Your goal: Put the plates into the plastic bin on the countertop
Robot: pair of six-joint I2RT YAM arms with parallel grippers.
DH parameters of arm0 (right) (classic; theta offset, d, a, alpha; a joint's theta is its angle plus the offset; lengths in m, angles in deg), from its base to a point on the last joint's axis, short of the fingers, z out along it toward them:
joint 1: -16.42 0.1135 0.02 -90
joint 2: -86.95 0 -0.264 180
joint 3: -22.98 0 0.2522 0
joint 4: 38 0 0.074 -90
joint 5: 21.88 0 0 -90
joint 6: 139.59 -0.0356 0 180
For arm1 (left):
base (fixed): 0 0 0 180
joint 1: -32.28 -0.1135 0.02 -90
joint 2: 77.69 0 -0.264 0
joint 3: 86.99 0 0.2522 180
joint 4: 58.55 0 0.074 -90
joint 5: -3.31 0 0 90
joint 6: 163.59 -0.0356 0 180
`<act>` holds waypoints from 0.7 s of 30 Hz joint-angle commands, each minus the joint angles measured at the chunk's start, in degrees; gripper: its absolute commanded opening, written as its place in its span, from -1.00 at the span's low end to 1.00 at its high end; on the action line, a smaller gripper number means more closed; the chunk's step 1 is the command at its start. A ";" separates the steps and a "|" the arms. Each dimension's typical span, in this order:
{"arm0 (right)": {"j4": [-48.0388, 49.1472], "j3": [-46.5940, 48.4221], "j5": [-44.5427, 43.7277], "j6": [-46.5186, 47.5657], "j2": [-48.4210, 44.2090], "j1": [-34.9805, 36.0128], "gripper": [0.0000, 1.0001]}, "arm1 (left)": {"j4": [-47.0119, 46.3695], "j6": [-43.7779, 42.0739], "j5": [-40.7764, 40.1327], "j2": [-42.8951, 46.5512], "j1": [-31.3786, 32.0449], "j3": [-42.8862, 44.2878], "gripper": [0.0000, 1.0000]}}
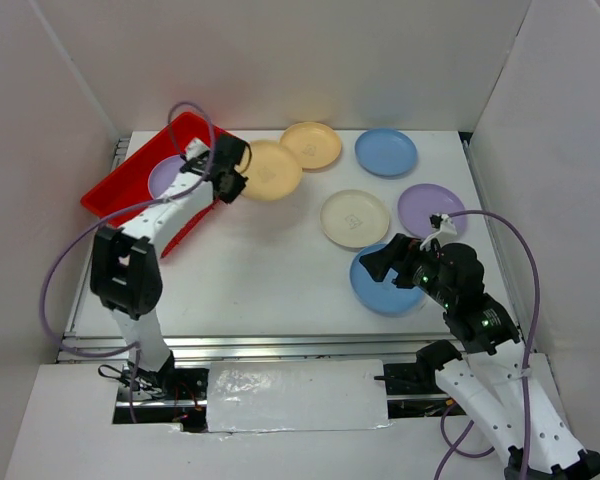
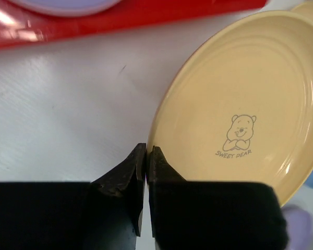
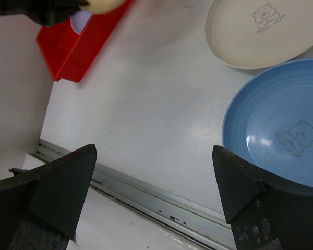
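Note:
My left gripper (image 1: pixel 230 181) is shut on the near rim of a yellow plate (image 1: pixel 272 170), just right of the red plastic bin (image 1: pixel 120 195). In the left wrist view the fingertips (image 2: pixel 147 152) pinch the edge of this plate (image 2: pixel 240 99). A purple plate (image 1: pixel 166 175) lies in the bin. On the white countertop (image 1: pixel 260 270) lie another yellow plate (image 1: pixel 312 145), a blue plate (image 1: pixel 386 152), a cream plate (image 1: pixel 355 218), a purple plate (image 1: pixel 432 208) and a second blue plate (image 1: pixel 390 290). My right gripper (image 1: pixel 378 264) is open and empty over that blue plate's left edge (image 3: pixel 281 125). No pink plate shows.
White walls stand close on the left, back and right. A metal rail (image 1: pixel 280 345) runs along the table's near edge. The bin's right wall (image 2: pixel 125 18) lies just left of the held plate. The cream plate (image 3: pixel 261 31) is next to the right gripper's blue plate.

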 commanded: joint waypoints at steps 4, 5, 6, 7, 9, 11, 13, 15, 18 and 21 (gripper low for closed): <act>5.11 -1.53 1.66 -0.23 2.20 -0.39 1.00 | 2.02 -6.78 1.83 5.19 -14.08 4.94 -1.00; 5.64 -2.15 1.92 -0.23 2.38 -0.47 1.00 | 2.72 -7.31 2.36 4.31 -17.23 5.30 -1.00; 5.91 -2.33 2.53 -0.32 2.73 -0.47 1.00 | 2.90 -7.75 3.58 3.43 -18.91 6.17 -1.00; 6.52 -2.50 2.89 -0.41 3.43 -0.47 1.00 | 3.08 -8.19 4.38 1.16 -20.23 6.70 -1.00; 6.79 -2.77 3.41 -0.06 4.05 -0.65 1.00 | 3.08 -9.86 7.18 -1.48 -24.63 9.15 -1.00; 6.00 -2.16 3.68 0.81 5.19 -0.56 1.00 | 4.74 -10.57 8.68 -5.53 -27.43 11.35 -1.00; 5.13 -1.80 3.42 1.52 5.72 -0.65 1.00 | 6.24 -10.66 9.39 -8.25 -28.50 13.73 -1.00; 5.03 -1.89 3.42 1.88 5.73 -0.74 1.00 | 6.24 -10.83 8.52 -9.05 -29.21 14.79 -1.00; 4.95 -1.89 4.12 2.32 5.73 -0.82 1.00 | 7.90 -10.75 7.29 -10.19 -30.35 16.54 -0.66; 4.68 -1.63 4.38 2.75 5.99 -0.82 1.00 | 9.23 -10.39 7.02 -8.19 -30.35 16.38 0.71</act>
